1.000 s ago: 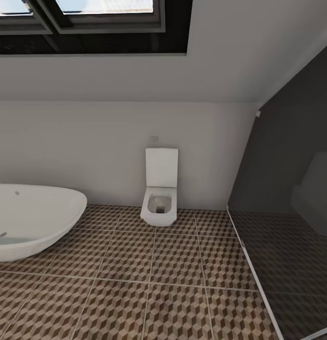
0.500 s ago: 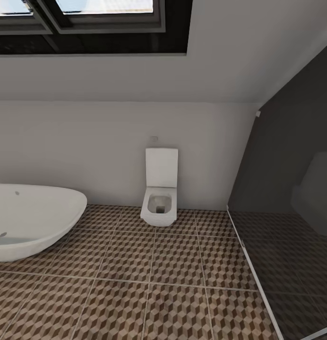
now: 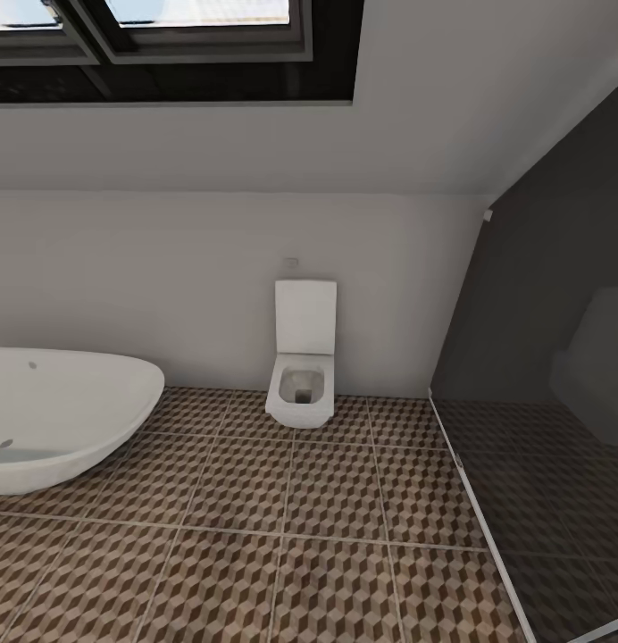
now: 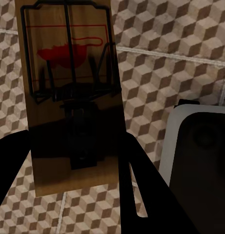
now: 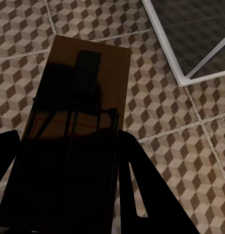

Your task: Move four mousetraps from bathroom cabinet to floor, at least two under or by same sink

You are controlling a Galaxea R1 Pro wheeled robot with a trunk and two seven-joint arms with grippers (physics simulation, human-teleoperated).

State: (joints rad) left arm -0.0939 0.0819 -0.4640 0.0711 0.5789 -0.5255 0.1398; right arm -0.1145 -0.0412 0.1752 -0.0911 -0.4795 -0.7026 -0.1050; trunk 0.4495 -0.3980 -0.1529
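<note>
Mousetraps in both grippers, sink not yet in sight.

Head view: toilet (image 3: 304, 357), bathtub (image 3: 68, 411) and cube-patterned bathroom floor (image 3: 282, 554); setting traps down here risks missing the sink requirement. Left wrist view: the left gripper (image 4: 73, 195) pinches a mousetrap (image 4: 71, 92) above the tiles; a loose hold could let it slip. Right wrist view: the right gripper (image 5: 68, 195) is clamped on another mousetrap (image 5: 81, 107) near a shower screen frame (image 5: 185, 53).

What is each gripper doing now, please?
Left gripper: closed on a mousetrap, above the floor.
Right gripper: closed on another mousetrap.
</note>
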